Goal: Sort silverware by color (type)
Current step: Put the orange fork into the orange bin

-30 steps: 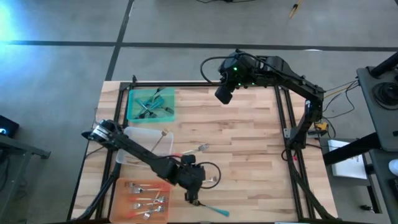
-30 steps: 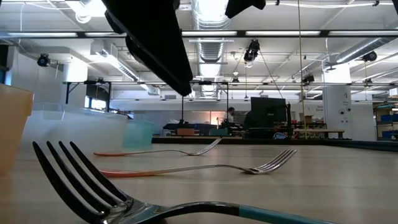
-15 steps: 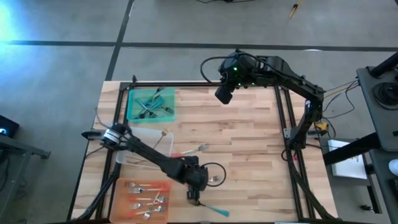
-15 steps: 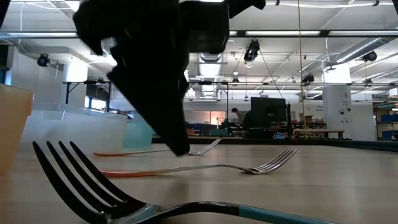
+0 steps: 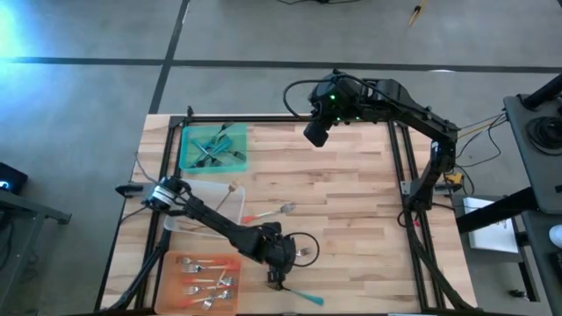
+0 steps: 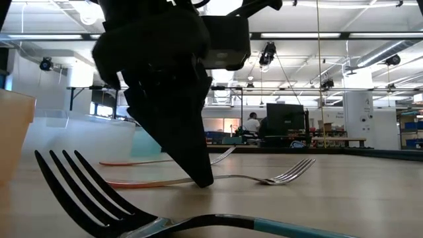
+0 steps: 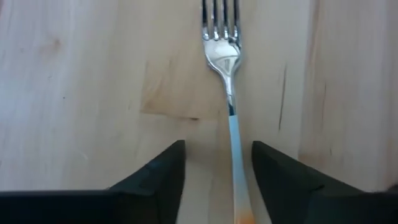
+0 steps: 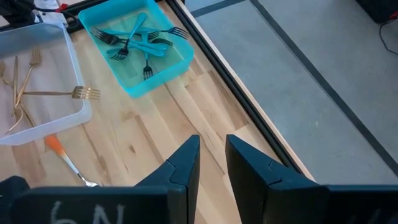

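A fork with an orange handle [image 7: 226, 68] lies flat on the wood, and its tines point away from my left gripper [image 7: 217, 152]. That gripper is open and low over the table. Its two fingers stand on either side of the handle without touching it. In the low view one finger [image 6: 198, 168] reaches down beside this fork [image 6: 277, 177]. A teal-handled fork [image 6: 99, 198] lies near the table's front edge. Farther back lies another red-handled fork [image 5: 268, 213]. My right gripper [image 8: 211, 149] hangs high over the far edge, narrowly open and holding nothing.
At the far left stands a green tray [image 5: 186, 158] with teal forks. Nearer on the left come a clear tray [image 5: 189, 189] with gold forks and an orange tray [image 5: 174, 263] with several forks. A small dark camera [image 5: 274, 283] sits near the front edge.
My left gripper has come down from well above the table and moved a little toward the right edge. It now stands low over the orange-handled fork. The forks have not moved.
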